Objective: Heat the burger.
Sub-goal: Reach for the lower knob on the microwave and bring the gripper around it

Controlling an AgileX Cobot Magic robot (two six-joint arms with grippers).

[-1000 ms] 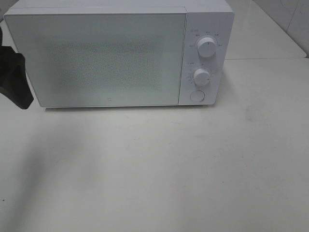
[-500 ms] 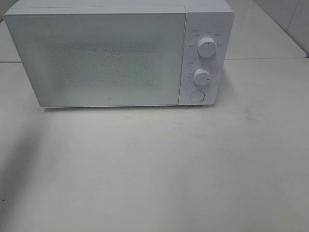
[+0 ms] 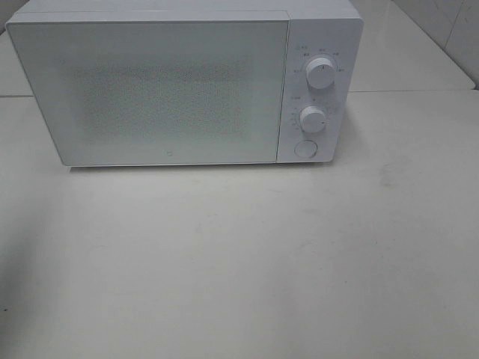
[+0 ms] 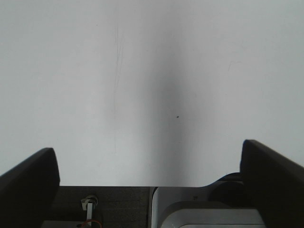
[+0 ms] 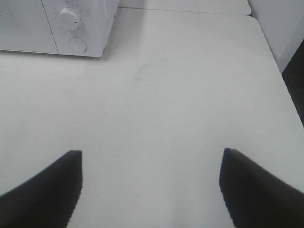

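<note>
Door shut on the microwave (image 3: 179, 86), both claws spread wide and empty.
The white microwave sits at the far side of the bench (image 3: 239, 262), frosted door (image 3: 157, 90) closed, with an upper dial (image 3: 320, 72), a lower dial (image 3: 313, 120) and a round button (image 3: 304, 149) down its right panel. Over a plain white surface the left claw (image 4: 148, 154) gapes wide, gripping nothing. Off to the microwave's right, above open bench, the right claw (image 5: 151, 156) is wide too. As for the burger, can't tell where it is; no view shows it.
</note>
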